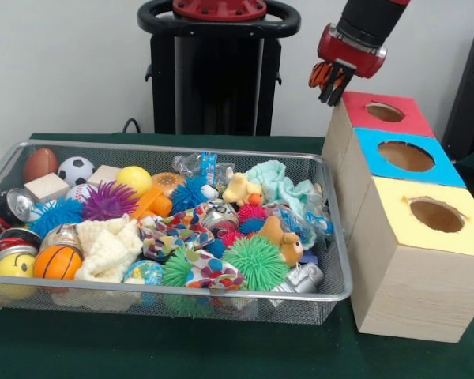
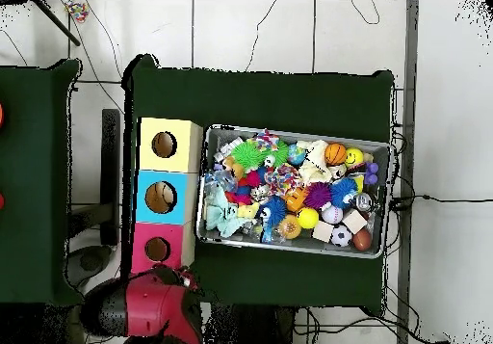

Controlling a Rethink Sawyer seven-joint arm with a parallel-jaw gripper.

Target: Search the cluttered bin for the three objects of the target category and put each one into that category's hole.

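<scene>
We see the red-and-black arm's gripper (image 1: 330,79) hanging just above the far corner of the pale wooden box with the red top and its round hole (image 1: 385,112), clamped on something orange and black-striped — apparently the round tiger toy (image 1: 320,73). In the wide silver wire-mesh basket (image 1: 336,260) beside the boxes, the yellow orange-beaked duck (image 1: 242,189) and brown teddy bear (image 1: 282,239) lie among spiky pom balls (image 1: 257,262) — well apart from the gripper.
</scene>
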